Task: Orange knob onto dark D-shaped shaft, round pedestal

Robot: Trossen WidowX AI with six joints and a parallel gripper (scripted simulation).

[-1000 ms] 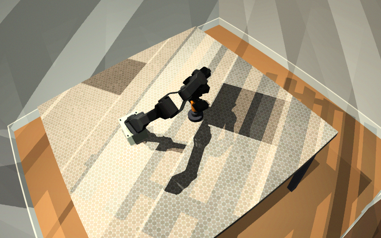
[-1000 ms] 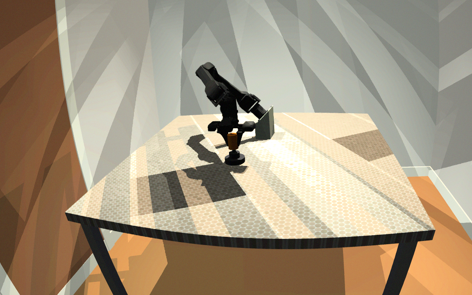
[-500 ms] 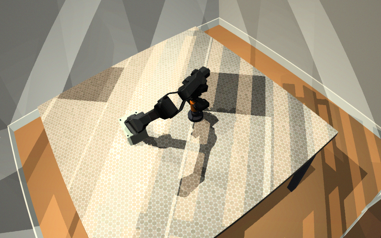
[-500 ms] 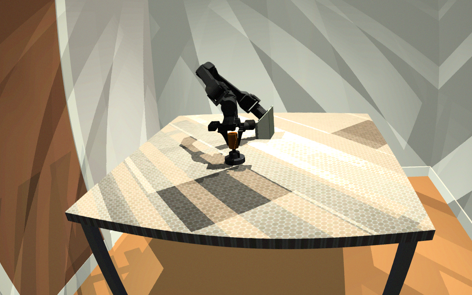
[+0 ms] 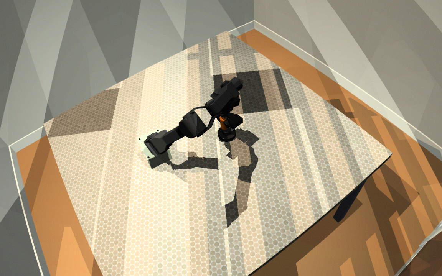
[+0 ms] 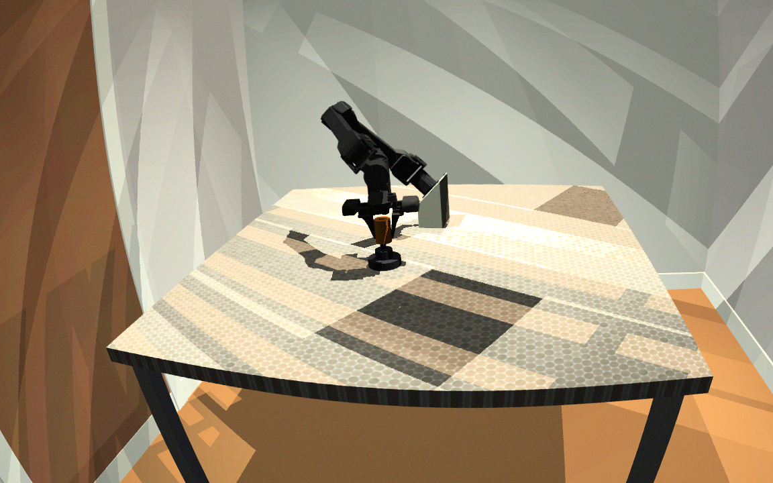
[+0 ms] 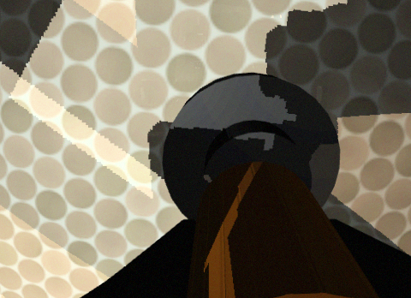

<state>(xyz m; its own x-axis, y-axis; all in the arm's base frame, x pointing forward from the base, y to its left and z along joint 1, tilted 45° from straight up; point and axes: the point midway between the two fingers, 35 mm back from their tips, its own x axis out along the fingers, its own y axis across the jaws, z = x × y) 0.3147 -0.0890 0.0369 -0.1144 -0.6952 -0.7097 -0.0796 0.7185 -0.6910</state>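
My gripper is shut on the orange knob and holds it upright right over the round dark pedestal. In the exterior view the knob's lower end sits above the pedestal, with a short dark stretch of shaft showing between them. In the wrist view the knob fills the lower middle and hides the shaft; the pedestal's disc shows around its far end. The shaft's flat side is not visible.
The arm's base stands on the dotted table behind the pedestal. A pale skirting board rings the orange floor. The table edges drop off to the front.
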